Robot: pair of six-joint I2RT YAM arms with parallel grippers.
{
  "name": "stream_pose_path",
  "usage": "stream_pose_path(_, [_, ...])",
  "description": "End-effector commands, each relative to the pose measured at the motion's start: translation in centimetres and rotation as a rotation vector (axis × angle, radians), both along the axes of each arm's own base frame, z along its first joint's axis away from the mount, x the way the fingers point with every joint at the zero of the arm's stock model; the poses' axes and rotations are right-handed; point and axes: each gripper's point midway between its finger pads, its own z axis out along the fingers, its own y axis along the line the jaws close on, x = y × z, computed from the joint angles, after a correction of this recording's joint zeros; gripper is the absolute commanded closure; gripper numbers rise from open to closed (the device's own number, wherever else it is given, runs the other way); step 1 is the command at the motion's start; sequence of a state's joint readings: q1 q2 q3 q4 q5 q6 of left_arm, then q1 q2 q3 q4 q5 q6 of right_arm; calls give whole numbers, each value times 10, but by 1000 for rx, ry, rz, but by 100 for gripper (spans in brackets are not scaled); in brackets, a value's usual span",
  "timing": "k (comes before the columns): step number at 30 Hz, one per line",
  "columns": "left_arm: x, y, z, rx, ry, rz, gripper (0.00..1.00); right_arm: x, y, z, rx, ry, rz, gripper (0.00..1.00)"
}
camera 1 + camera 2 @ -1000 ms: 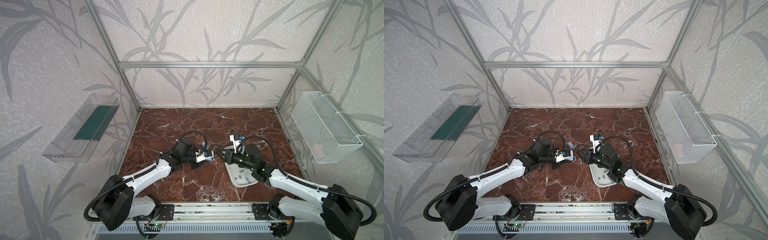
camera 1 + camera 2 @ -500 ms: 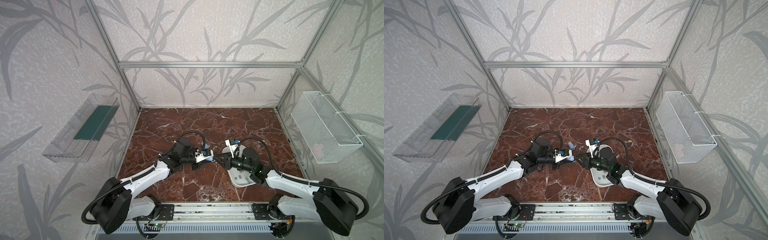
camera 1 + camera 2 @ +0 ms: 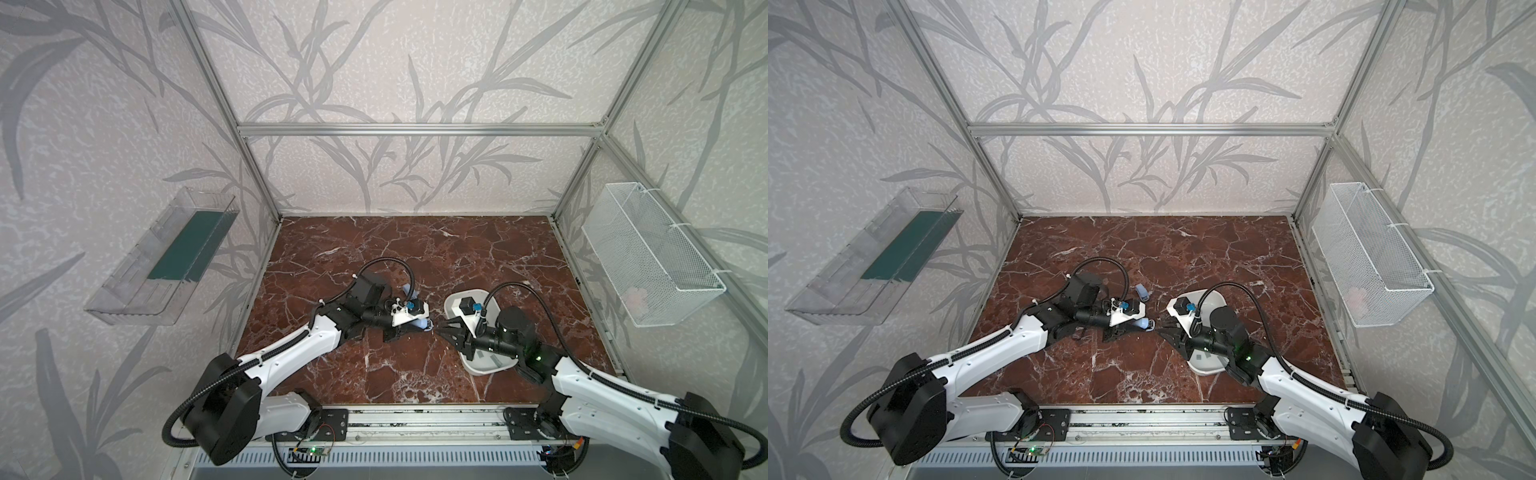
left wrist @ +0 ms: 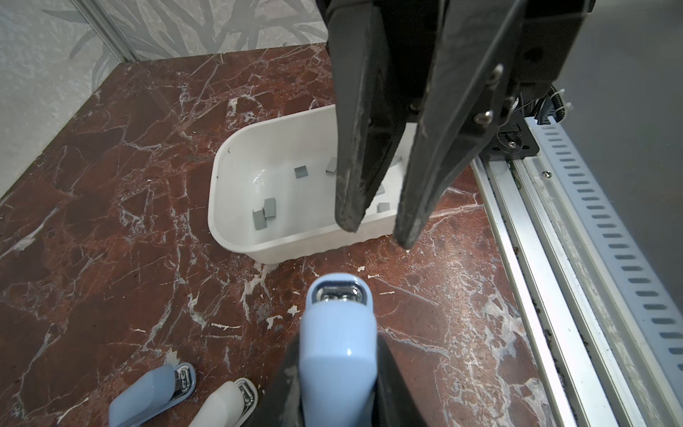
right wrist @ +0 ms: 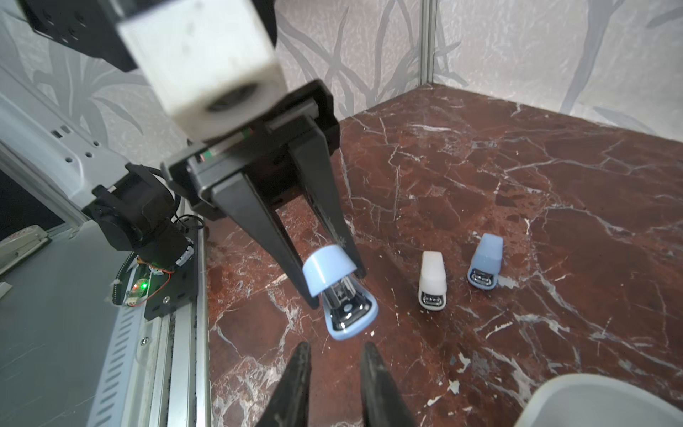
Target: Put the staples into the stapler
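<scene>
Clamping glossy rounded blue stapler [image 4: 338,332] w/ left gripper [image 5: 336,290]; right gripper [image 5: 336,349] parted, empty.

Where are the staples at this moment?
The staples lie loose in the white tray, right of centre under the right arm in both top views.

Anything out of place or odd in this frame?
Nothing spilled or damaged. One oddity: the right gripper points at the blue stapler clamped in the left gripper with open, empty jaws, while the staples lie in the white tray. It may be meant to open the stapler first.
</scene>
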State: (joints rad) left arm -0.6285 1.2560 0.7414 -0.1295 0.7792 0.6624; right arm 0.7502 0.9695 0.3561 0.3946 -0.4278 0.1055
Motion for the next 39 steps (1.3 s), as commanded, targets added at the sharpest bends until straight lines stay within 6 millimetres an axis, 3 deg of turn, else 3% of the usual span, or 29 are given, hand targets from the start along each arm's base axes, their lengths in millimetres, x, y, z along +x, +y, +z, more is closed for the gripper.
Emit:
stream_pose_path(1, [-8,0,9,-38,-27,-37,100,4,9,3,24,34,8,73])
stream_pose_path(6, [-9,-1,5,-20,-15,-48,100,6,23,1,53,76,53,62])
stream_pose_path(9, [-11,0,5,-23,-20,-60,100,11,28,-1,53,110,44,63])
stream_pose_path(13, [-6,3,-1,-9,-56,-29,100,3,33,10,118,133,94,64])
stream_pose_path(19, [-4,2,-10,30,-13,-39,100,-10,28,9,118,81,125,64])
stream_pose_path(26, [-16,-2,-2,-8,13,-101,100,-11,29,5,55,7,115,70])
stream_pose_path(28, [-16,-2,-2,-9,13,-103,100,-12,30,7,57,-10,124,69])
stream_pose_path(31, [-18,-2,0,-15,16,-110,100,-10,30,3,37,-14,115,60])
stream_pose_path(39, [-21,-3,6,-38,11,-122,100,-5,31,-2,18,4,94,64])
